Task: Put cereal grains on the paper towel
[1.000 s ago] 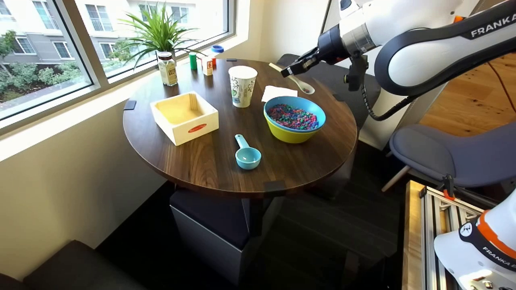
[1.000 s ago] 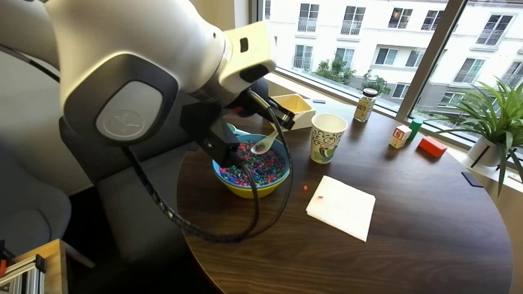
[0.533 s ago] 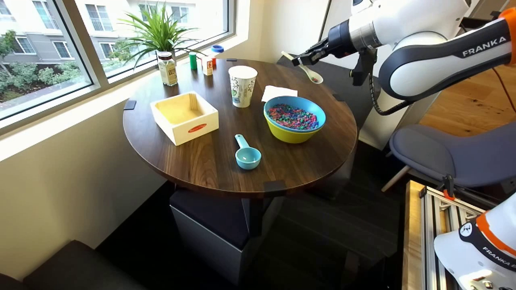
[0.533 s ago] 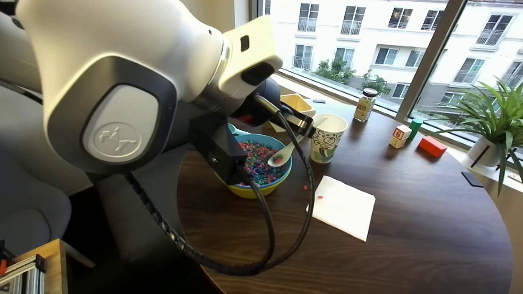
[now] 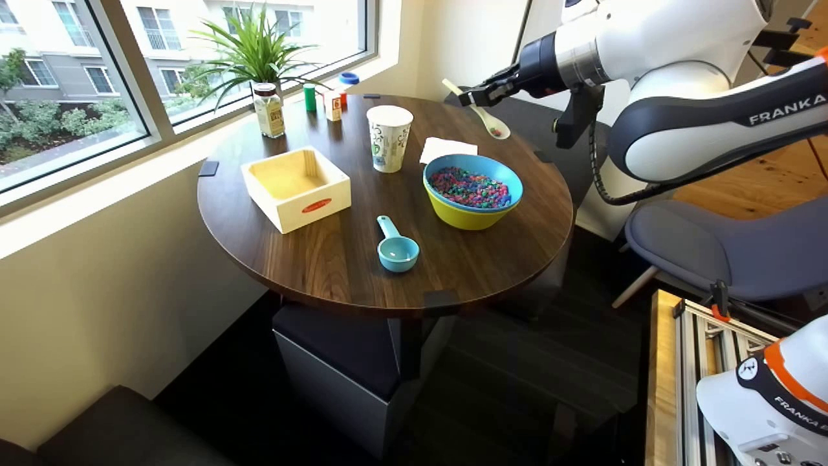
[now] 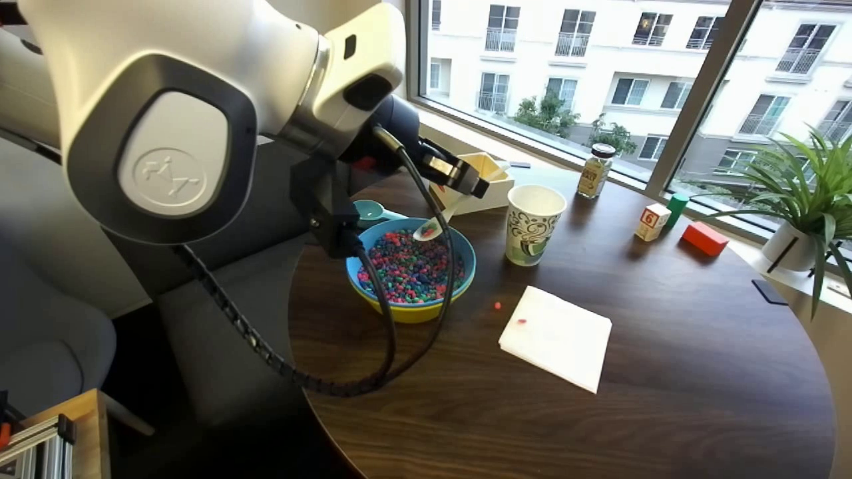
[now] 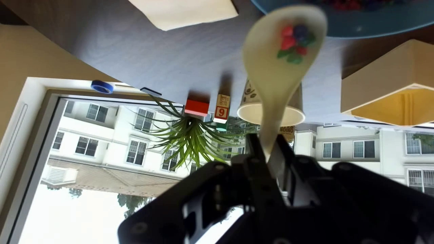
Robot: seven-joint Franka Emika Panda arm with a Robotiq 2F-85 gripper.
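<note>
My gripper is shut on the handle of a pale spoon, held in the air above the table; the fingers pinch it in the wrist view. A few red, green and blue grains lie in the spoon's bowl. The heap of multicoloured cereal grains fills a blue bowl set in a yellow one. In an exterior view the spoon head overlaps the blue bowl's far rim. The white paper towel lies flat beside the bowls, with one red grain on it.
A paper cup stands near the towel and bowls. A wooden box, a teal scoop, a spice jar, small blocks and a plant are around. A red grain lies on the table.
My gripper and the spoon first shifted toward the towel side, then swung partway back and rose slightly off the bowl. The grains stay in the spoon; the table objects have not moved.
</note>
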